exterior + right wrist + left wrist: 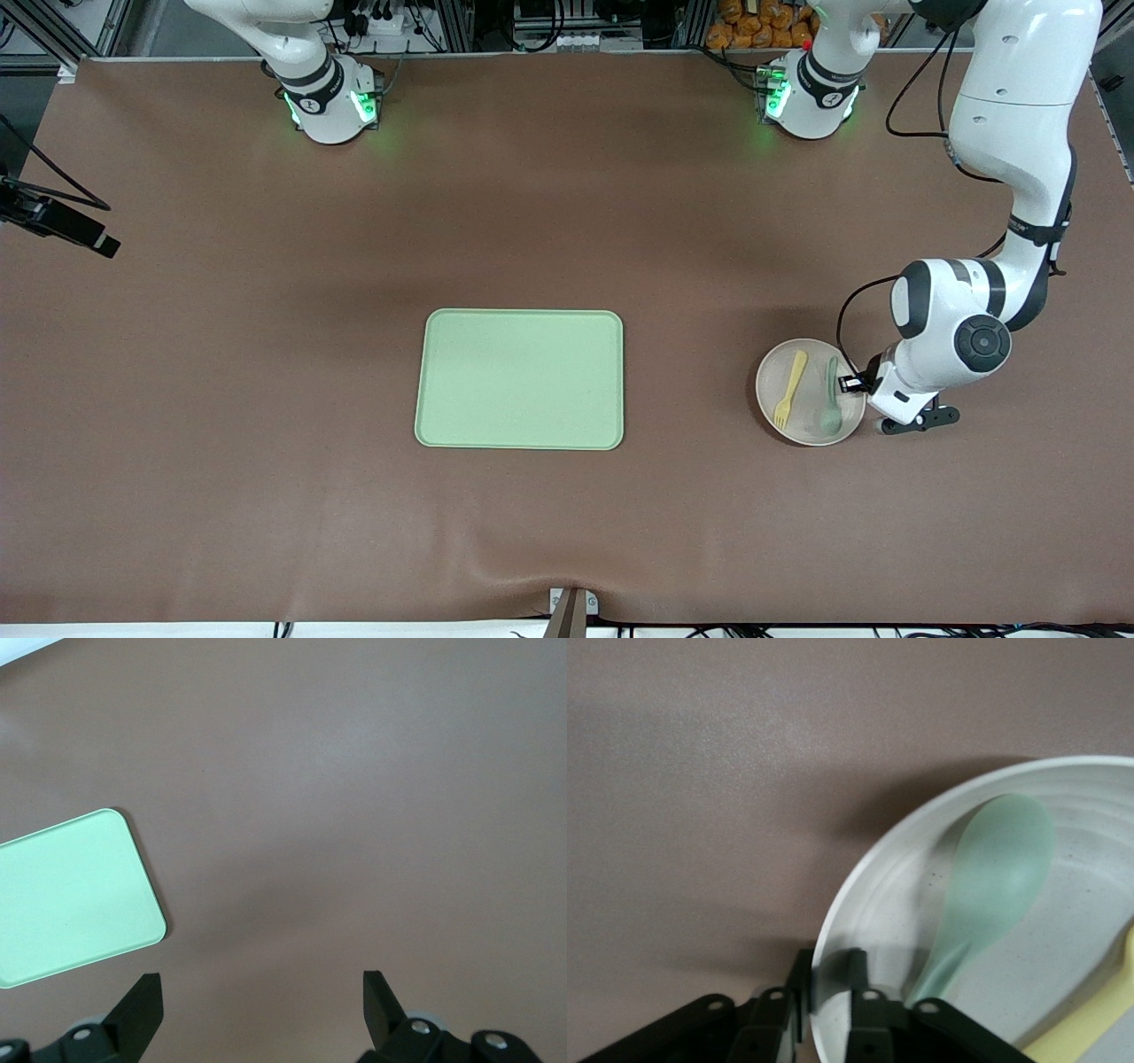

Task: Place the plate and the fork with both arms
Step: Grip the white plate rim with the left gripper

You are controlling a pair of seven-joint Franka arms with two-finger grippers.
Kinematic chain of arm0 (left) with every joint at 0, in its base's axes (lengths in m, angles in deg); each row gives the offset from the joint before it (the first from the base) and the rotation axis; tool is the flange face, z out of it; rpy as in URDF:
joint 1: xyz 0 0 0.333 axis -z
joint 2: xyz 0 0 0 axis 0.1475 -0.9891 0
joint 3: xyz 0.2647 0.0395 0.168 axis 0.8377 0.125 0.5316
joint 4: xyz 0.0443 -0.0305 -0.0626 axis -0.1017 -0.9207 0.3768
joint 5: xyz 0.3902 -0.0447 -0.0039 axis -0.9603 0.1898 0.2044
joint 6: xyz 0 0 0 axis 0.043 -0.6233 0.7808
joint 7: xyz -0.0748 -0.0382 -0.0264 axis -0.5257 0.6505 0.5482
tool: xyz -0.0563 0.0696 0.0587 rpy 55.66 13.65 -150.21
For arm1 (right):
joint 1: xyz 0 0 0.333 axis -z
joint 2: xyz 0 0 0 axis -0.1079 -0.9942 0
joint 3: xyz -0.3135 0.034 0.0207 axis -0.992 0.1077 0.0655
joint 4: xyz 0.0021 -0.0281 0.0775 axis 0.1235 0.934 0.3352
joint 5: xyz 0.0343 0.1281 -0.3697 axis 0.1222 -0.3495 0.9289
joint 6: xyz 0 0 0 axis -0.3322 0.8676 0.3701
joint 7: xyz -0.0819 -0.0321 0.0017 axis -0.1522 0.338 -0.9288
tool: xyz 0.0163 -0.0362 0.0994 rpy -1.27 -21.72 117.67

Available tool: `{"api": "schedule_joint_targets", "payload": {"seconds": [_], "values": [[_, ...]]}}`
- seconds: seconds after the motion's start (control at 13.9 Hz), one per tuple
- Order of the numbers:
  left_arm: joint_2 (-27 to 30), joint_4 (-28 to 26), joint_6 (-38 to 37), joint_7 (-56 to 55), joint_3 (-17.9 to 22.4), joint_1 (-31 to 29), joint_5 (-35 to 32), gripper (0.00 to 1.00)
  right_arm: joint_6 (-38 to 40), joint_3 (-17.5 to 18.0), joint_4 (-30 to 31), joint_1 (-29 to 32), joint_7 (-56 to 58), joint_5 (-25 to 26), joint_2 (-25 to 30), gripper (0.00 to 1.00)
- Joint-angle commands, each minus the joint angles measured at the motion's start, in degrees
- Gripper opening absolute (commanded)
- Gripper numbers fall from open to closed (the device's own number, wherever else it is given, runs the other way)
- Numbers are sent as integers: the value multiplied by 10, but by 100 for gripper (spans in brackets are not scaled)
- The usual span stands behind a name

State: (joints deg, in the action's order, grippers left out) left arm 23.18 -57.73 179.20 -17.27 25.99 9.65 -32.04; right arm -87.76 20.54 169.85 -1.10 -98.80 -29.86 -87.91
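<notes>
The pale plate (811,394) lies on the table toward the left arm's end, with the pale-yellow fork (790,388) and a grey-green spoon (831,406) in it. My left gripper (856,384) is low at the plate's rim on the side toward the left arm's end. In the left wrist view the left gripper (828,961) has one finger outside the rim and one inside, closing on the plate (1081,930); the spoon (1001,868) and the fork's handle (1090,1028) show there too. My right gripper (261,979) is open and empty, high over bare table.
The light-green tray (520,379) lies empty in the middle of the table and also shows in the right wrist view (71,895). My black right gripper (62,221) reaches in at the right arm's end. A small bracket (571,607) sits at the near edge.
</notes>
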Motion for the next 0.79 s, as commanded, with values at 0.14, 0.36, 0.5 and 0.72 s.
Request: {"api": "schedule_joint_targets", "payload": {"seconds": [0.14,0.36,0.5,0.72], "values": [[-5,5,8,-10,-3,-5,12,0,1,7,8,13,7,-10,7,100],[-1,10,7,-8,-5,-7,39,0,1,7,8,13,7,-10,7,100],[7,11,7,-6,-10,-9,40,0,1,7,8,14,7,-10,7,100],[21,11,3,-7,-17,-7,64,0,1,7,8,15,7,-11,7,100]]}}
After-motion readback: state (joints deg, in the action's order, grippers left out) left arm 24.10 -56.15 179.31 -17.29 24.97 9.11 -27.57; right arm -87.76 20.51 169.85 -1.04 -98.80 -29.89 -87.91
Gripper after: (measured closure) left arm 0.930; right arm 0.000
